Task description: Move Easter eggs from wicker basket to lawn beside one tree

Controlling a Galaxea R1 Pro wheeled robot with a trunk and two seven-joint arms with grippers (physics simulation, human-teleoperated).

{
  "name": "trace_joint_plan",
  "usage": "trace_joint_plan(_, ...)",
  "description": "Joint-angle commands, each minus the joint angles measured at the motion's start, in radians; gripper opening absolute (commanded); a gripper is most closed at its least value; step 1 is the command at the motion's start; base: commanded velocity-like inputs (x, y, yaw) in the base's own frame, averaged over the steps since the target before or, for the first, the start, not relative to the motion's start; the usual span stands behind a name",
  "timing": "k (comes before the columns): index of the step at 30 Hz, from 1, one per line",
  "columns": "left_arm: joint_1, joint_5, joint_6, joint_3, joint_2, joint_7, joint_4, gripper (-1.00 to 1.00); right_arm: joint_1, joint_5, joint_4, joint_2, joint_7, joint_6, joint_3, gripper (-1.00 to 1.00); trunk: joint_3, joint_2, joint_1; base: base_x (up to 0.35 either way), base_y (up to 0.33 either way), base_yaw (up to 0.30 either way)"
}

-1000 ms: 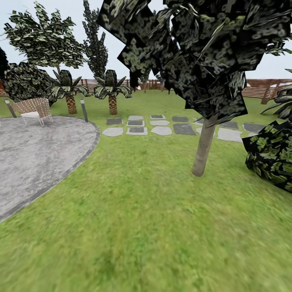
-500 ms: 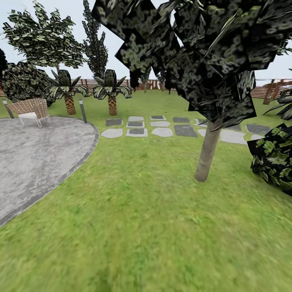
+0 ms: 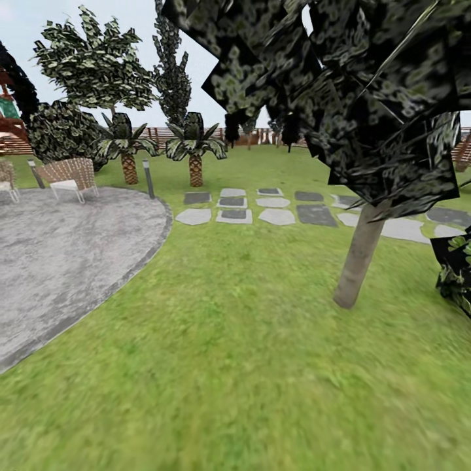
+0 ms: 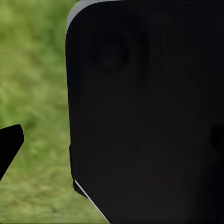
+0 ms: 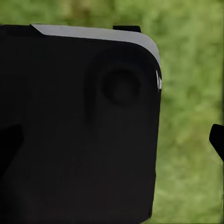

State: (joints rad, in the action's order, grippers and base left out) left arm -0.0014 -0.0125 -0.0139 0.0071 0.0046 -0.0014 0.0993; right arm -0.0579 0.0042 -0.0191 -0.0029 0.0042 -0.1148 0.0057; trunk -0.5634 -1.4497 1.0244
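Lawn (image 3: 216,366) stretches toward a pale-trunked tree (image 3: 358,261), a likely egg spot; gripper states cannot be told.

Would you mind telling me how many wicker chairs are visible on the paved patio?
2. One chair stands at the patio's far edge; a second chair sits left of it, cut off by the picture's edge. More may lie outside the view.

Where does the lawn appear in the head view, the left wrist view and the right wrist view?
Head view: the lawn covers the foreground and middle, between the grey paved area and the tree trunk.
Left wrist view: blurred green beside a black robot panel.
Right wrist view: blurred green around another black robot panel.
Shared landmark: the mottled grass itself.
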Motion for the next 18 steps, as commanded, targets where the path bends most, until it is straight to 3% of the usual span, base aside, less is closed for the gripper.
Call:
trace_joint_plan(1,0.000,-0.001,-0.001,0.001,0.000,0.000,0.000,1.00,0.000,0.000,0.001,0.000,0.000,-0.003,0.000,1.00,-0.001,0.000,0.001,0.328,0.000,0.287)
trace_joint_plan(10,0.000,-0.001,-0.001,0.001,0.000,0.000,0.000,1.00,0.000,0.000,0.001,0.000,0.000,-0.003,0.000,1.00,-0.001,0.000,0.001,0.328,0.000,0.286)
trace_joint_plan(18,0.000,-0.001,-0.001,0.001,0.000,0.000,0.000,1.00,0.000,0.002,0.002,-0.004,0.003,-0.003,0.002,1.00,-0.001,0.000,0.001,0.328,0.000,0.046)
